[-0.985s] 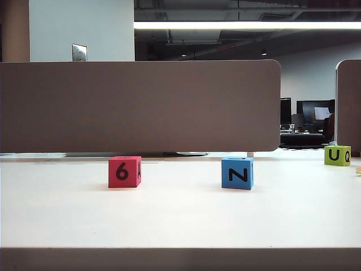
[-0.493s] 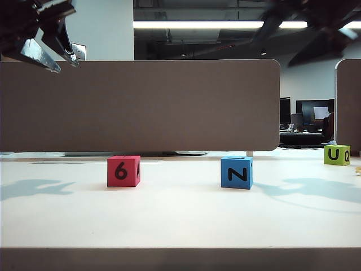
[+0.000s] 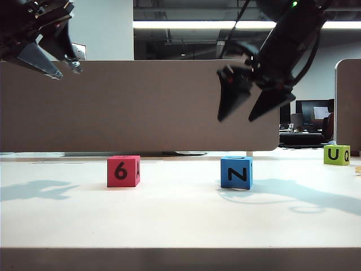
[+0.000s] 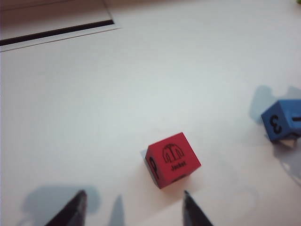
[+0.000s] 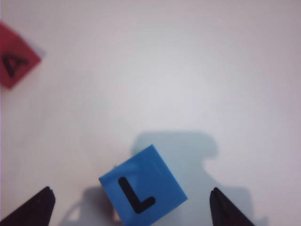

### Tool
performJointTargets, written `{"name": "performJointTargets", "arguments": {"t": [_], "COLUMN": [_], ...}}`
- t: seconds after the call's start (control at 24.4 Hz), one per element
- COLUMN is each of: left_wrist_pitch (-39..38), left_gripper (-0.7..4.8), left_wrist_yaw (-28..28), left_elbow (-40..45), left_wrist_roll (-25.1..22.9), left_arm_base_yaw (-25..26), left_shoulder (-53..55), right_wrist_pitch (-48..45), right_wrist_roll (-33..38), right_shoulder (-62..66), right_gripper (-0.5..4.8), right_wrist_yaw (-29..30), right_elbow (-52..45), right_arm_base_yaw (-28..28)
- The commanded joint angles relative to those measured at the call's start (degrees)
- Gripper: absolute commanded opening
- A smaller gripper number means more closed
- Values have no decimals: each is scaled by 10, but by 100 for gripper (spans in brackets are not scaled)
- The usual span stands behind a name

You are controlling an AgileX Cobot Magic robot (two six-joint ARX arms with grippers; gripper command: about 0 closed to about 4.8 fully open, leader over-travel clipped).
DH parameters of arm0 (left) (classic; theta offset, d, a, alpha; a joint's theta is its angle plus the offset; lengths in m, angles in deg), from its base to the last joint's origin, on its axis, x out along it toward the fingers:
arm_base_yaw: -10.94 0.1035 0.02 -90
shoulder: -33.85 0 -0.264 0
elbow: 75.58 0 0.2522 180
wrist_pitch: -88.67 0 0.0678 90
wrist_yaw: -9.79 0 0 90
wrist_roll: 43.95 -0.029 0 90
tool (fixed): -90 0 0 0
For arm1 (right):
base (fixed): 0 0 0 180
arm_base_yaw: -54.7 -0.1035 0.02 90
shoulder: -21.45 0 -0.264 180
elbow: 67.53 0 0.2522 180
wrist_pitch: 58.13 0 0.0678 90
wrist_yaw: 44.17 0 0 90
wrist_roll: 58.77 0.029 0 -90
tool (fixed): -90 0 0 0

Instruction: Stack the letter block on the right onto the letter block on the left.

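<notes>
The exterior camera sits low at the desk edge, facing level across it toward a partition. Each wrist camera looks steeply down from well above. All three views share the red block and blue block, which lies at its 3 o'clock.

You now see the right gripper in clear view, high above the blue block, with its jaws wide apart; half a second ago it is only a blur at the top right. Its shadow on the table now reaches the blue block. The left gripper sits slightly higher at top left.
</notes>
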Motion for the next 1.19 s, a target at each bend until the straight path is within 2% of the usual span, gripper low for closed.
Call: {"name": "performJointTargets", "arguments": {"t": [0.04,0.16,0.29,0.53,0.78,1.19], "left_wrist_pitch": [-24,-70,-106,-104,-105,-108], "left_gripper": [248,248,251,251,251,250], "left_wrist_yaw": [8,42,43,43,42,41], "left_elbow": [-3,-5,-5,-6,-6,-6], "left_wrist_roll": [-10,-28,-37,-37,-37,-37], "left_arm_base_yaw": [2,2,1,1,2,2], "left_shoulder": [-2,-2,-2,-2,-2,-2], "right_wrist_pitch": [16,26,57,66,126,137], "right_wrist_roll": [-36,-69,-74,-76,-76,-75], "right_shoulder": [17,40,76,118,171,169], "right_gripper": [479,479,479,479,479,479], "right_wrist_yaw": [-1,3,11,11,11,15], "right_elbow": [8,9,33,75,126,126], "right_arm_base_yaw": [0,0,1,1,8,9]}}
